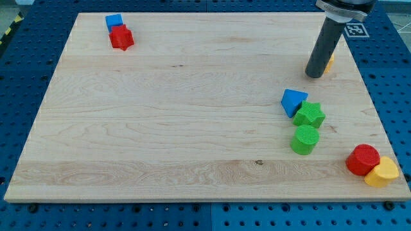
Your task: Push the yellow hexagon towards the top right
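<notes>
Wooden table [192, 115] on a blue pegboard [26, 77]. No containers in view; every block lies directly on the table.

My tip [314, 75] is down on the table near the view's top right. The end effector is a plain dark rod, with no jaws to be wide or narrow, and it holds nothing. The rod's mount is cut off by the view's top edge.

Yellow hexagon [329, 62]: only a sliver shows, just right of the rod and mostly hidden behind it, so its shape cannot be confirmed from this view. It sits at the tip, apparently touching; contact cannot be confirmed. It lies close to the table's top right corner.

Other blocks:
- Blue cube [114, 21] and red star [121, 38], touching, at the top left.
- Blue triangle [293, 101], green star [309, 115], green cylinder [304, 139]: a tight cluster right of centre, well below the tip. Triangle and star touch; the cylinder sits just beneath the star.
- Red cylinder [363, 159] and a second yellow block [382, 173], touching, at the bottom right corner; the yellow one's shape is unclear.

A black-and-white marker tag [355, 29] is on the pegboard beyond the table's top right edge.
</notes>
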Controlling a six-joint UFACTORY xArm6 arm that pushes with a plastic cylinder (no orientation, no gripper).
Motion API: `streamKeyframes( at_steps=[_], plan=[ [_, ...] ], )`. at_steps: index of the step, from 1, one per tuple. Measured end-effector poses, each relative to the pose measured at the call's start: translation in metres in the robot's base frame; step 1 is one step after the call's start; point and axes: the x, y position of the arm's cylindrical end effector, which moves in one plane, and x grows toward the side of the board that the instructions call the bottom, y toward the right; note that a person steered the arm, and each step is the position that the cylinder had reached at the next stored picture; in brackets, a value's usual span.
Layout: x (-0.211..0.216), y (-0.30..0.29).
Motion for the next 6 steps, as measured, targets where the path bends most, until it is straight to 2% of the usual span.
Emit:
streamKeyframes(
  at_steps=[2, 4, 6],
  plan=[
    [0.028, -0.008],
    [0.030, 0.071],
    [-0.017, 0.040]
  ],
)
